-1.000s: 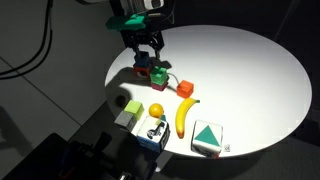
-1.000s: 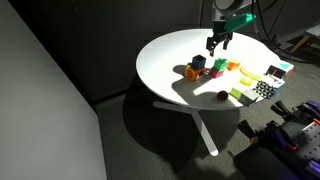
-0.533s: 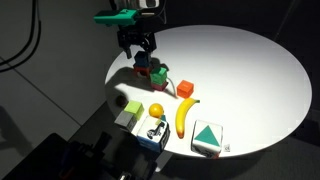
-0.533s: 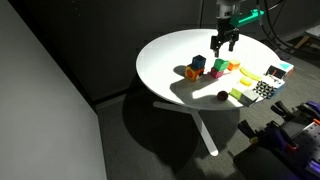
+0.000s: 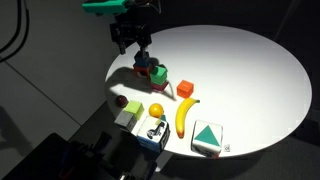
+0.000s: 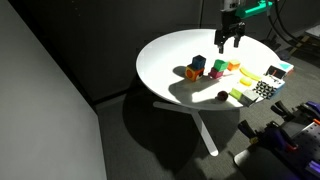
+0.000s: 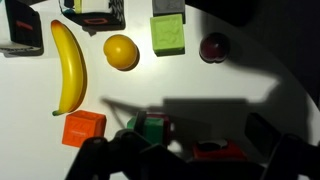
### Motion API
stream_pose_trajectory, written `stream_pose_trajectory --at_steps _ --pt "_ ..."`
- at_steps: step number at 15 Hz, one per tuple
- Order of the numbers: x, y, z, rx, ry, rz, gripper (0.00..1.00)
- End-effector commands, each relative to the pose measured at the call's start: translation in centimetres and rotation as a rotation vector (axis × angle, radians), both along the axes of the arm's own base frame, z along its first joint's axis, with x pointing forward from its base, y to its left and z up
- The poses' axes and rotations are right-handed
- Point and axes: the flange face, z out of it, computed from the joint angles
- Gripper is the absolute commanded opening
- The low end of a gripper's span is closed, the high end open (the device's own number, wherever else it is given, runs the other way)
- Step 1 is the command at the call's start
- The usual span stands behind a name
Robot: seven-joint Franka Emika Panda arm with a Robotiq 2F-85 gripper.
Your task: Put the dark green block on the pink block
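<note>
The dark green block (image 5: 143, 61) sits on top of the pink block (image 6: 215, 73) in the cluster of cubes on the round white table (image 5: 240, 70). It also shows in an exterior view (image 6: 220, 64) and in the wrist view (image 7: 152, 128), where the pink block is almost hidden beneath it. My gripper (image 5: 133, 40) hangs above the stack, open and empty, and is seen raised in an exterior view (image 6: 229, 37). In the wrist view only its dark fingers (image 7: 100, 160) show along the lower edge.
An orange-red cube (image 5: 185, 88), a banana (image 5: 183, 115), a yellow fruit (image 5: 156, 110), a pale yellow-green cube (image 5: 127, 118), a dark plum (image 5: 120, 103) and a white box with a green triangle (image 5: 207, 137) lie near the table's front. A red piece (image 7: 215, 150) stands beside the stack.
My gripper has risen off the cube cluster and drifted away from it. The green block stays on the pink block.
</note>
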Motion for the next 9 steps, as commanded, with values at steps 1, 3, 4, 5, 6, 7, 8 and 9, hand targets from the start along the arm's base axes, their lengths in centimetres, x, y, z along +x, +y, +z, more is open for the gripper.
stream_pose_trajectory --at_steps 1,3,4,5,6,7,8,9 --pt "-1.3 -0.1 1.8 0.011 -0.02 -0.015 1.0" --pt "-1.4 -0.1 2.3 0.013 -0.037 -0.016 1.0" --pt "-1.5 -0.1 2.5 0.014 -0.044 -0.017 1.0" --pt "-1.6 -0.1 2.7 0.014 -0.049 -0.016 1.0" --pt "-1.7 -0.1 2.9 0.013 -0.054 -0.015 1.0" --pt "-1.7 -0.1 3.0 0.014 -0.059 -0.015 1.0" --pt "-1.8 -0.1 3.2 0.013 -0.063 -0.015 1.0" --pt "-1.8 -0.2 3.2 0.014 -0.067 -0.015 1.0"
